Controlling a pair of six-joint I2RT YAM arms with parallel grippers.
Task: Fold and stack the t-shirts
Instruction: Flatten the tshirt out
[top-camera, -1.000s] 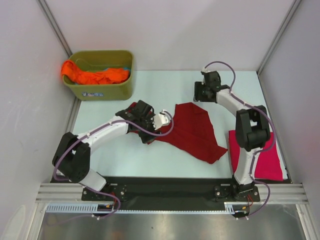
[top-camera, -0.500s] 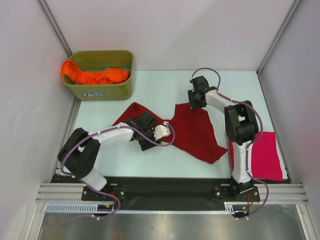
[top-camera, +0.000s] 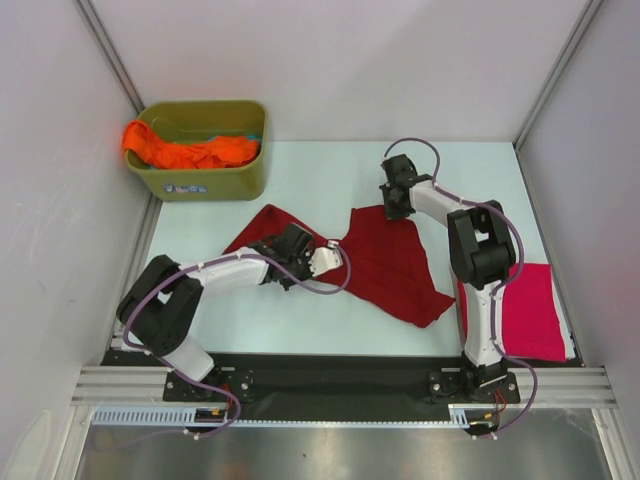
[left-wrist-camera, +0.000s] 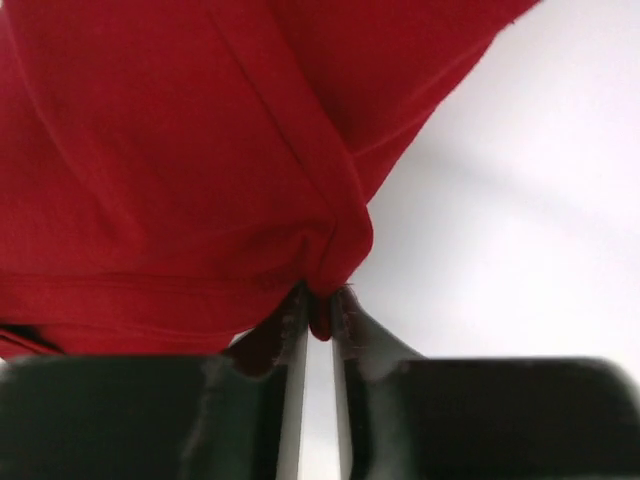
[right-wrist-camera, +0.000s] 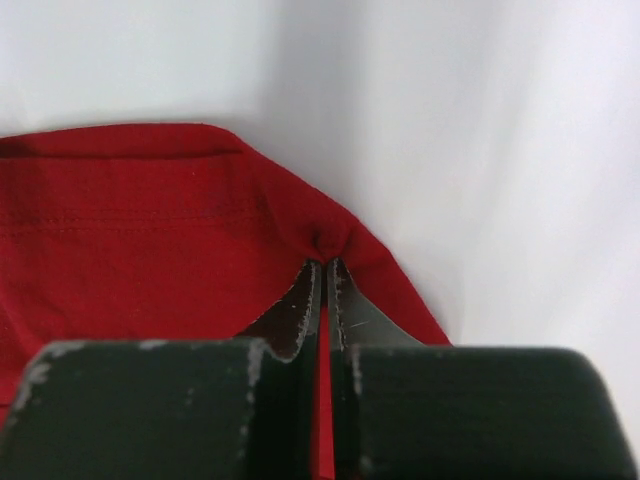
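A dark red t-shirt (top-camera: 385, 262) lies spread and creased across the middle of the table. My left gripper (top-camera: 290, 258) is shut on a pinch of its left edge (left-wrist-camera: 322, 262). My right gripper (top-camera: 397, 207) is shut on a pinch of its far edge (right-wrist-camera: 328, 242), with a thin fold of cloth between the fingers. A magenta-pink t-shirt (top-camera: 535, 310) lies folded flat at the right edge, partly behind the right arm. An orange t-shirt (top-camera: 190, 150) is bunched up in the olive-green tub (top-camera: 205, 180).
The tub stands at the far left corner against the left wall. White walls with metal posts close in the table on three sides. A black rail (top-camera: 330, 375) with both arm bases runs along the near edge.
Both grippers came down onto the dark red t-shirt and shut on it. The right arm came down onto the shirt's far edge; the left gripper slid slightly nearer.
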